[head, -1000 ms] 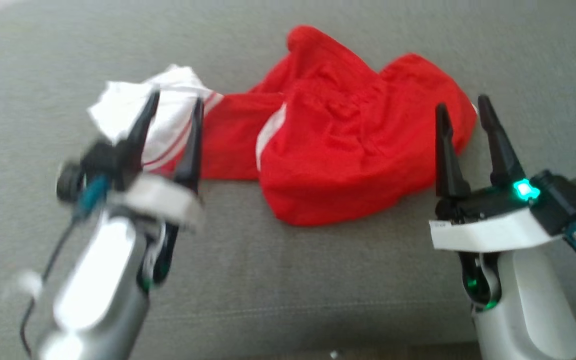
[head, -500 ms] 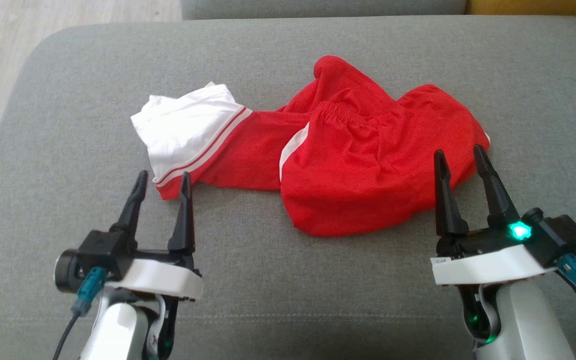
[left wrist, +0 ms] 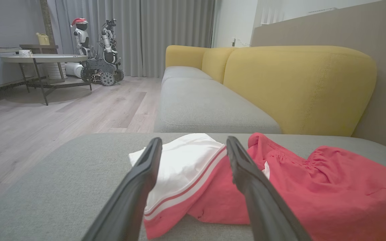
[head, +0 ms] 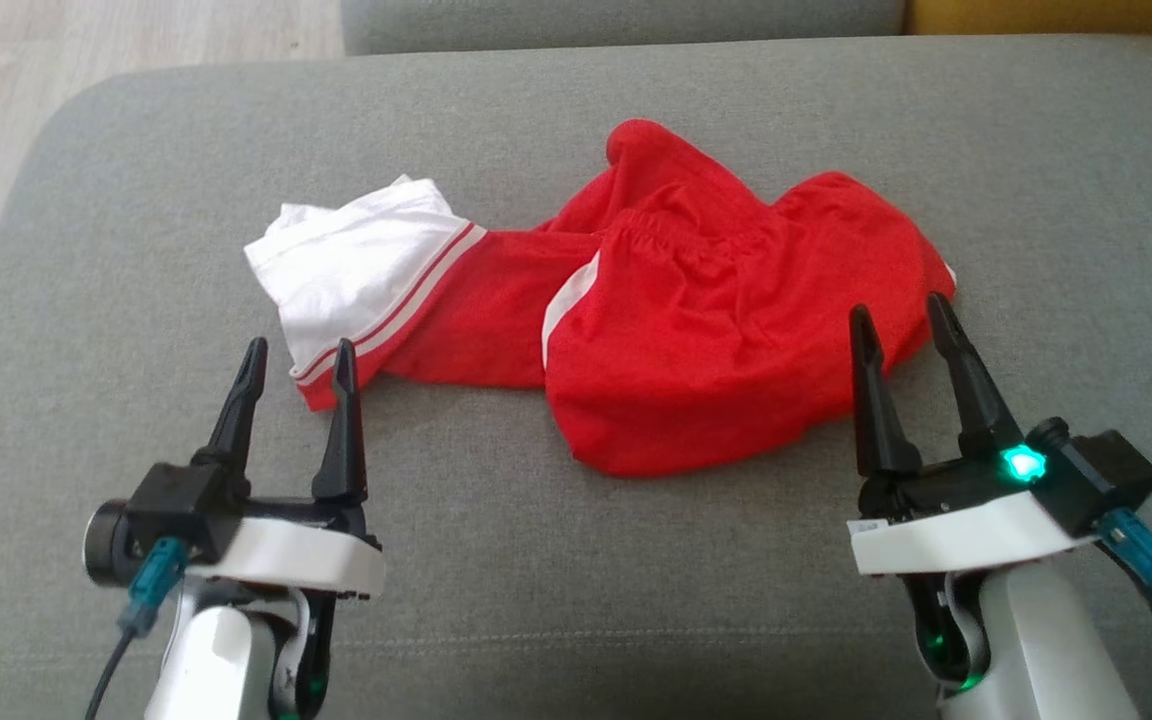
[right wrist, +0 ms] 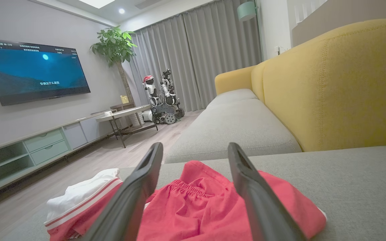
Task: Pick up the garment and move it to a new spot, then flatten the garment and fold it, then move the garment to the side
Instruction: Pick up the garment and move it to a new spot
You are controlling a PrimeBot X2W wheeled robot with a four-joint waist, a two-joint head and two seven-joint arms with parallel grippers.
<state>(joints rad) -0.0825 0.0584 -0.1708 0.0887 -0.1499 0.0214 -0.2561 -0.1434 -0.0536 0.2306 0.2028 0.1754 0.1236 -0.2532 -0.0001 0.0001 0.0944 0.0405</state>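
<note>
Nearest the camera, the left gripper (head: 299,347) is seen with its two dark fingers spread wide and nothing held between them. The right gripper (head: 897,306) is likewise held wide apart and empty, with a green light lit on its body. Both are poised over the grey cushion (head: 576,580), fingers pointed away from the robot.

Just ahead of the left gripper's fingertips lies the garment (head: 696,350), red shorts left crumpled and unfolded on the cushion. Its white leg end with red stripes (head: 356,270) is found directly beyond the left fingertips and is framed between them in the left wrist view. The bulkier red part, with the gathered waistband, is spread from there across to the right gripper, whose fingertips overlap its outer edge in the head view. Whether the cloth is touched by either gripper cannot be told.

Beyond the garment, past both grippers, a second grey seat (left wrist: 206,103) and a yellow backrest (left wrist: 297,87) are seen. Farther off, over the wooden floor (left wrist: 62,117), a round table (left wrist: 42,58), another wheeled robot (left wrist: 102,50) and grey curtains (left wrist: 166,33) are visible.
</note>
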